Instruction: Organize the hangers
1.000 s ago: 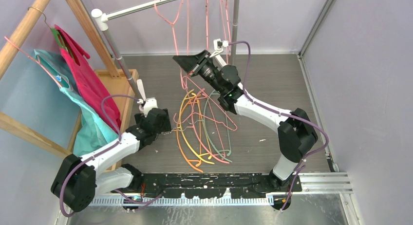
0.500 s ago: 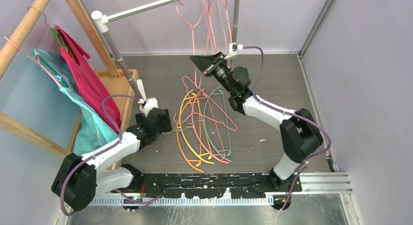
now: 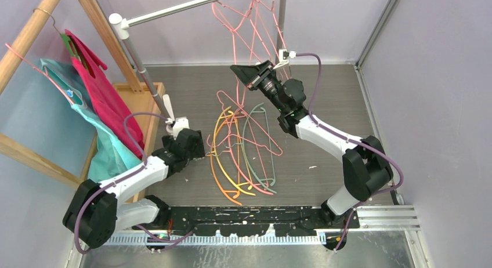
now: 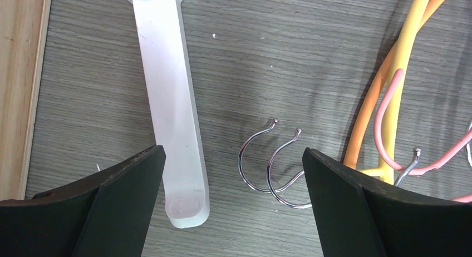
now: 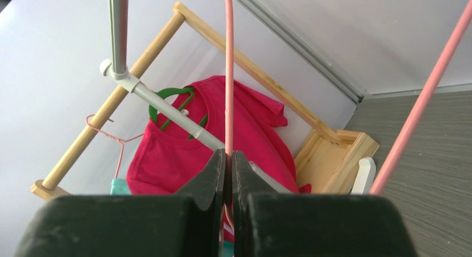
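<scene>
Several bare hangers (image 3: 241,152), pink, orange, yellow and pale green, lie in a pile on the floor between the arms. More pink wire hangers (image 3: 255,15) hang tangled at the metal rail's far end. My right gripper (image 3: 248,73) is raised below them and shut on a pink hanger wire (image 5: 228,73), which runs up from between the closed fingers (image 5: 229,157). My left gripper (image 3: 196,147) is low at the pile's left edge, open and empty (image 4: 234,173). Two metal hooks (image 4: 270,165) lie between its fingers, with orange and yellow hanger arms (image 4: 398,68) to their right.
A metal rail (image 3: 174,8) crosses the top on a slanted post with a white foot (image 4: 170,101). A wooden rack (image 3: 35,30) at the left holds magenta (image 3: 107,102) and teal (image 3: 113,155) garments on hangers over a wooden base (image 3: 142,102). Walls enclose the right and far sides.
My right gripper has moved right and slightly down with the pink hanger. The left arm has barely moved.
</scene>
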Controlling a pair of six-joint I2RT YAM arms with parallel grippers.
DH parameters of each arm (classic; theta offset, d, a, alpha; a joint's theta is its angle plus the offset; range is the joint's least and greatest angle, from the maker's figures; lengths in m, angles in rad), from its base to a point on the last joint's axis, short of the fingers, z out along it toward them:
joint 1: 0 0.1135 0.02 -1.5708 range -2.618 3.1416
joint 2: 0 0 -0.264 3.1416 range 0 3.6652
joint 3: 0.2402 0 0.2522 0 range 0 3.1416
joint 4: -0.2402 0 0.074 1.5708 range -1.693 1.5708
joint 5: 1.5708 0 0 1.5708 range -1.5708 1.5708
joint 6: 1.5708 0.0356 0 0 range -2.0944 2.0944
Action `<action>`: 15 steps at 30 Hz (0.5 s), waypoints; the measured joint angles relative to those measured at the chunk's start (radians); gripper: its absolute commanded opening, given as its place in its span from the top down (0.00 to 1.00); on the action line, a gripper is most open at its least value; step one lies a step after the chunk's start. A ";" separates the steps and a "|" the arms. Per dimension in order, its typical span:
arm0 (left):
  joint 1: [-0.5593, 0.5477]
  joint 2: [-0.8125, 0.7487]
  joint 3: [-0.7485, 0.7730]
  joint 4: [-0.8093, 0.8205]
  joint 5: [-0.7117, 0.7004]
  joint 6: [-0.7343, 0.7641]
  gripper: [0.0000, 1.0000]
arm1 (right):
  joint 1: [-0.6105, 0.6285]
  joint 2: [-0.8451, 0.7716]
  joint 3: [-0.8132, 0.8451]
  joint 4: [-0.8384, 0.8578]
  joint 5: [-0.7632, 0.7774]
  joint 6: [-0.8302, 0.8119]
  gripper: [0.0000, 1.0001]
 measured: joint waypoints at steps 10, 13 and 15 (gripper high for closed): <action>0.000 0.010 0.000 0.000 0.003 -0.001 0.02 | 0.010 0.003 0.000 -0.019 -0.109 0.024 0.99; 0.000 0.010 0.000 0.000 0.003 -0.001 0.02 | 0.029 0.005 0.000 -0.040 -0.143 0.022 0.99; 0.000 0.010 0.000 0.000 0.003 -0.002 0.02 | 0.043 0.005 0.000 -0.050 -0.170 0.019 0.99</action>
